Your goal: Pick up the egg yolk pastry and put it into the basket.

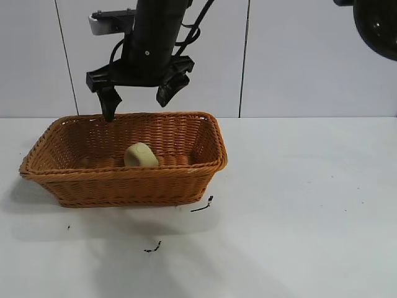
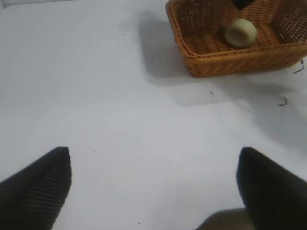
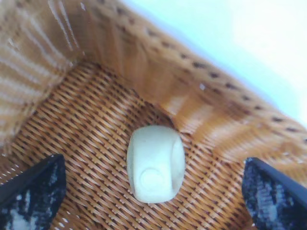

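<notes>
The egg yolk pastry [image 1: 141,155] lies on the floor of the wicker basket [image 1: 124,175], near the middle. My right gripper [image 1: 136,107] hangs open just above the basket's back rim, over the pastry and not touching it. In the right wrist view the pastry [image 3: 156,170] lies between the two spread fingertips [image 3: 36,191] on the basket's weave [image 3: 86,143]. My left gripper [image 2: 153,187] is open and empty over bare table, far from the basket [image 2: 225,62] and pastry [image 2: 241,32]. It is outside the exterior view.
The basket stands on the left half of a white table [image 1: 298,205]. Two small black scraps [image 1: 201,206] [image 1: 153,248] lie on the table in front of it. A black rounded arm part [image 1: 375,25] hangs at the top right.
</notes>
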